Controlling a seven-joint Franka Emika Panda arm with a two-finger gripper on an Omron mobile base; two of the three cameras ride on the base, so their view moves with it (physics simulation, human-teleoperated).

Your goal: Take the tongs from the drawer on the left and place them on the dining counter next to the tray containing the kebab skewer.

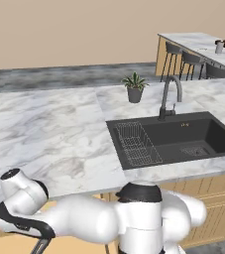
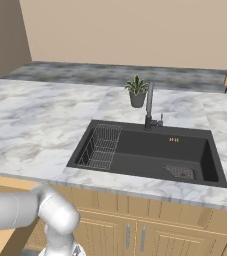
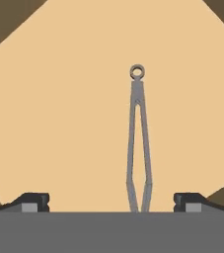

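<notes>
1. One pair of tongs [image 3: 138, 143], lying on light wood
2. One black sink [image 2: 150, 152], one tap [image 2: 149, 107], one wire rack [image 2: 100, 146]
3. One potted plant [image 1: 134, 88]
4. Three dark stools [image 1: 191, 62] at the far counter

drawer [image 3: 59, 123] floor: light wood | lying on it: tongs [image 3: 138, 143]

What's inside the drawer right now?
The tongs lie alone on the drawer's light wood floor, ring end away from the open gripper. Their tips run behind the gripper's grey body, and the drawer's corners are out of frame.
</notes>
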